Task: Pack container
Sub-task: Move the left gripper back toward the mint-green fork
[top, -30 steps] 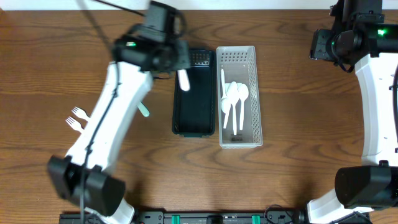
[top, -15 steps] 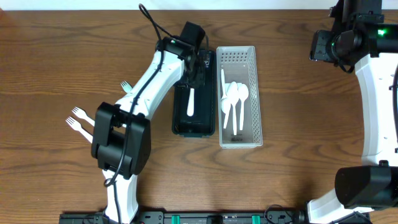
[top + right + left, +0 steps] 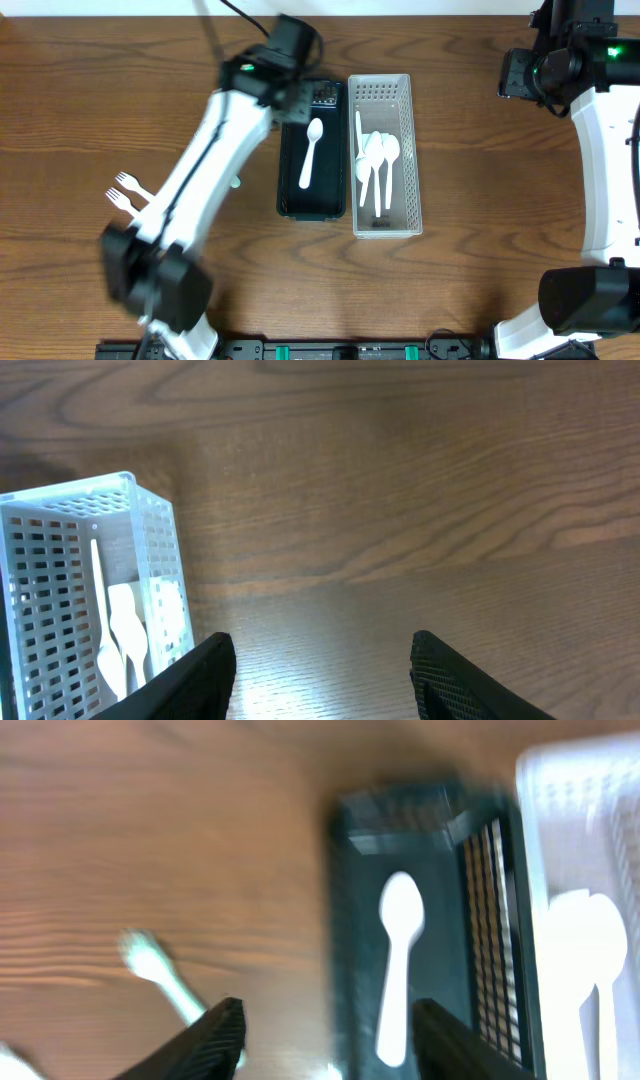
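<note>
White plastic spoon (image 3: 311,152), just released, lies in the dark rectangular plastic bin (image 3: 328,190); left fingers (image 3: 222,1038) spread empty, one item packed.

The overhead camera looks straight down on the whole bench (image 3: 480,250). Both wrist cameras sit high near its far edge, sharing the white basket (image 3: 50,550).

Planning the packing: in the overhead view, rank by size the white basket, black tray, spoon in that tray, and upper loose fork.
1. basket
2. tray, slightly smaller
3. spoon
4. fork, unsure against the spoon: the left arm hides its handle
</note>
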